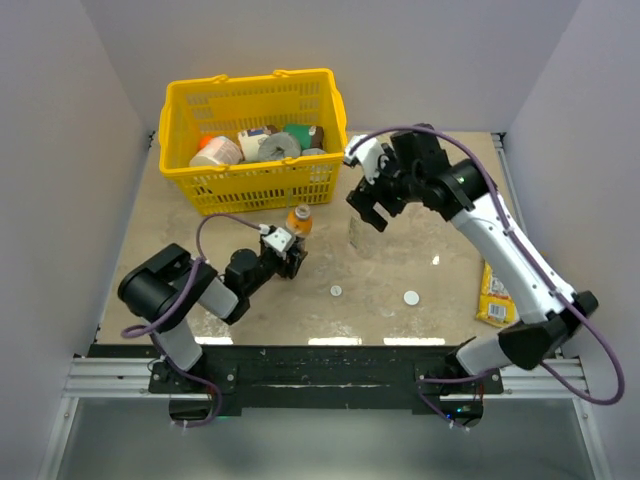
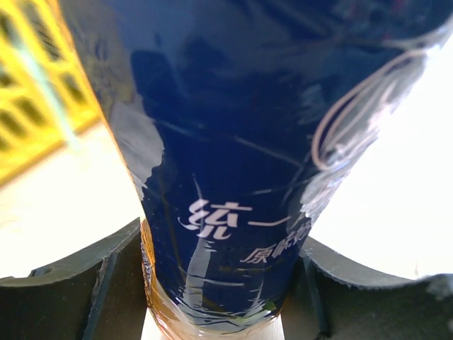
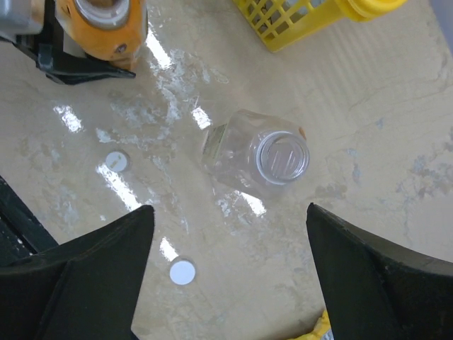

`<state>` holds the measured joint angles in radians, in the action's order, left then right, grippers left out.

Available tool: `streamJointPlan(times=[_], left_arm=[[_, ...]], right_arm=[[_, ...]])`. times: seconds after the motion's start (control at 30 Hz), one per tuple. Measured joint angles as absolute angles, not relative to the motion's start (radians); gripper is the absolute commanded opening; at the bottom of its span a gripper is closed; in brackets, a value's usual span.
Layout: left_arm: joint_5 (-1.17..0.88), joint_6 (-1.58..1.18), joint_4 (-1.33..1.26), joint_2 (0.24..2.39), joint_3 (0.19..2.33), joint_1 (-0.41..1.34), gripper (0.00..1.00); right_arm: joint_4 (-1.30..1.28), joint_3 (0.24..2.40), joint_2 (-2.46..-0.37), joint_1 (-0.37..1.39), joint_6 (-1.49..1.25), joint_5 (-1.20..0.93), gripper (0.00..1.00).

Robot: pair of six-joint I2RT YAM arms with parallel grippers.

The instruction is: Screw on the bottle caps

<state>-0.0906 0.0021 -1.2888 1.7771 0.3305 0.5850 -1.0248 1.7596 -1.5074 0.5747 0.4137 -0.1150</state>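
Note:
My left gripper [image 1: 287, 257] is shut on the small orange bottle [image 1: 298, 220], which stands upright and uncapped in front of the basket. In the left wrist view its dark blue label [image 2: 233, 142] fills the frame between both fingers [image 2: 106, 283]. My right gripper [image 1: 368, 207] is open and empty, hovering above the clear bottle [image 1: 364, 233]. The right wrist view looks down on that bottle's open mouth [image 3: 283, 156], with the gripper [image 3: 228, 234] spread wide above the table. Two white caps [image 1: 336, 291] [image 1: 411, 297] lie loose on the table; they also show in the right wrist view [image 3: 117, 161] [image 3: 182, 272].
A yellow basket [image 1: 255, 135] holding several items stands at the back left, close behind the orange bottle. A yellow snack packet [image 1: 495, 295] lies at the right edge, beside the right arm. Grey walls enclose the table on three sides.

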Motion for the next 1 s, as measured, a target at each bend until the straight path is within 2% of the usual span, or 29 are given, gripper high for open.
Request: streamJointPlan(times=[0.03, 0.07, 0.1, 0.13, 0.17, 0.23, 0.3, 0.53, 0.67, 0.9, 1.0], left_arm=[[-0.082, 0.012, -1.285, 1.736, 0.308, 0.585, 0.00], [-0.073, 0.019, -1.285, 1.691, 0.286, 0.585, 0.00], [-0.069, 0.021, -1.284, 1.652, 0.269, 0.583, 0.00], [-0.073, 0.021, -1.273, 1.599, 0.252, 0.576, 0.00], [-0.086, 0.013, -1.258, 1.541, 0.242, 0.564, 0.00], [-0.122, -0.009, -1.177, 1.412, 0.249, 0.520, 0.00], [-0.155, -0.034, -1.063, 1.280, 0.267, 0.474, 0.00], [-0.211, -0.040, -0.548, 0.872, 0.322, 0.447, 0.00], [-0.213, -0.038, -0.314, 0.737, 0.353, 0.437, 0.00], [-0.212, -0.031, -0.078, 0.713, 0.480, 0.345, 0.00], [-0.199, -0.007, -0.051, 0.682, 0.483, 0.339, 0.00]], right_arm=[[-1.024, 1.731, -1.472, 0.575, 0.428, -0.119, 0.67], [-1.019, 1.686, -1.422, 0.575, 0.446, -0.125, 0.57], [-1.026, 1.659, -1.386, 0.575, 0.467, -0.128, 0.25], [-1.024, 1.620, -1.342, 0.575, 0.486, -0.139, 0.15], [-1.025, 1.579, -1.299, 0.575, 0.511, -0.155, 0.14], [-1.034, 1.503, -1.239, 0.579, 0.547, -0.185, 0.29], [-1.034, 1.432, -1.211, 0.591, 0.571, -0.216, 0.38], [-0.878, 1.118, -1.258, 0.760, 0.703, -0.263, 0.28], [-0.780, 1.061, -1.313, 0.807, 0.757, -0.289, 0.25], [-0.596, 1.058, -1.511, 0.851, 0.815, -0.340, 0.30], [-0.575, 1.060, -1.599, 0.858, 0.854, -0.344, 0.42]])
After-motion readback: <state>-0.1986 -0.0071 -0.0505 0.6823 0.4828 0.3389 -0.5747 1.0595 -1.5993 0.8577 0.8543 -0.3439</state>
